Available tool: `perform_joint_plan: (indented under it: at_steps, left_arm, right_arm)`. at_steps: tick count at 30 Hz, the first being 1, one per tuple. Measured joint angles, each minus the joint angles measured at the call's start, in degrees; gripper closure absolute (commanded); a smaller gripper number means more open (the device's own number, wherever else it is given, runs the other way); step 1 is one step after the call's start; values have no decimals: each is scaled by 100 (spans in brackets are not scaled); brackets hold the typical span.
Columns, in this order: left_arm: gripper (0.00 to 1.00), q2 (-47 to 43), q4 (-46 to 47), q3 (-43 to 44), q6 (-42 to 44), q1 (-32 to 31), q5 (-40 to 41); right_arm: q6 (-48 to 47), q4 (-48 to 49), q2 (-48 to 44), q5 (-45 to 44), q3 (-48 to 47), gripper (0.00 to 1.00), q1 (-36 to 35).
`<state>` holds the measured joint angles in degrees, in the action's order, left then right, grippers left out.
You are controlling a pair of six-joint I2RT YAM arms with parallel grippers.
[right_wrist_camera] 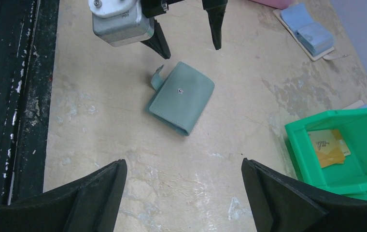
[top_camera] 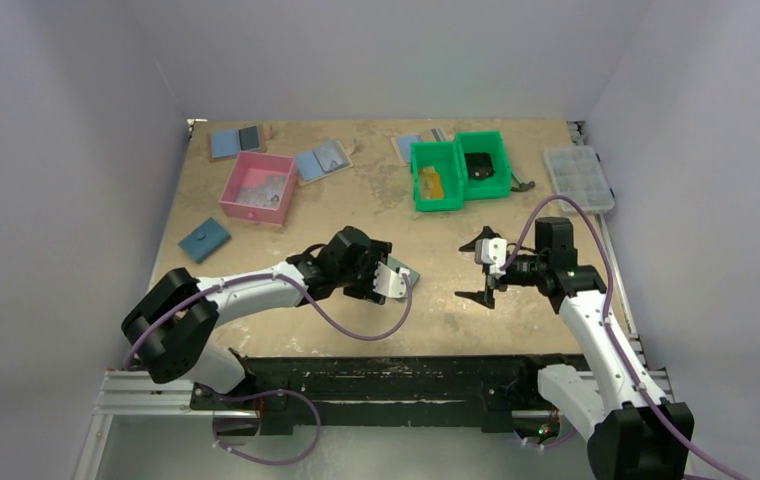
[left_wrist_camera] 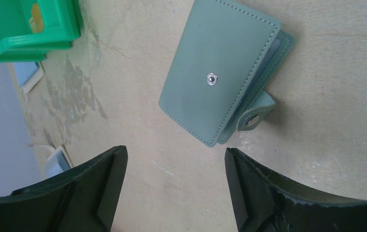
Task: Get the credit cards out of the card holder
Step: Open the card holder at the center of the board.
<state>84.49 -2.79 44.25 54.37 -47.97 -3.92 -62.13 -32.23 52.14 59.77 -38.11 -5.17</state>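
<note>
The card holder (right_wrist_camera: 181, 99) lies closed on the counter (top_camera: 356, 220), about mid-way across and toward the near side. Its grey-green outside faces up and its snap strap is undone and sticking out to one side. The left hand (left_wrist_camera: 174, 152) is right on it: from its wrist view the holder sits just ahead of the fingertips, not between them. The fingers stand apart with nothing in the gap, so it's empty-handed. From the right wrist view those dark fingertips point down at the strap side of the holder; I can't tell whether they touch it.

The left arm is stretched low from its base, reaching right and away to the middle of the counter. The right arm stands elbow-up on its own side, its hand (right_wrist_camera: 182, 164) spread wide and empty, hanging above the counter to the right of the holder and well apart from it.

Farther back sits a green bin (right_wrist_camera: 302, 154) with orange-yellow paper packets (right_wrist_camera: 327, 147) lying inside. A second green bin (top_camera: 483, 140) touches its right side, with something dark in it. On the far left there's a pink bin (top_camera: 251, 212), and a darker blue wallet (top_camera: 204, 240) sits nearer on that side. Blue-and-grey folders (top_camera: 321, 160) are scattered along the back, and a clear organizer box (top_camera: 578, 178) is at the far right. Nothing lies between either hand and the holder.
</note>
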Motion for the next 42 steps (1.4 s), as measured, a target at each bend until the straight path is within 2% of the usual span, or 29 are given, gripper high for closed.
perform_joint_plan:
  at_steps: [8,21,24,32,38,42]
  left_arm:
    - [29,442,31,2,234,-7,162]
    - [45,859,348,142,219,-245,234]
    - [58,940,334,170,208,-275,249]
    - [99,1119,52,568,103,-313,214]
    - [100,1121,-297,890,-173,-313,94]
    - [100,1207,-693,1209,-695,-313,-26]
  right_arm:
    - [-105,-42,-13,0,0,1,0]
    - [-173,-85,-2,2,0,1,0]
    - [-186,-96,-2,4,0,1,0]
    - [-203,-101,-2,4,0,1,0]
    - [-203,-105,-2,22,0,1,0]
    - [-203,-116,0,42,0,1,0]
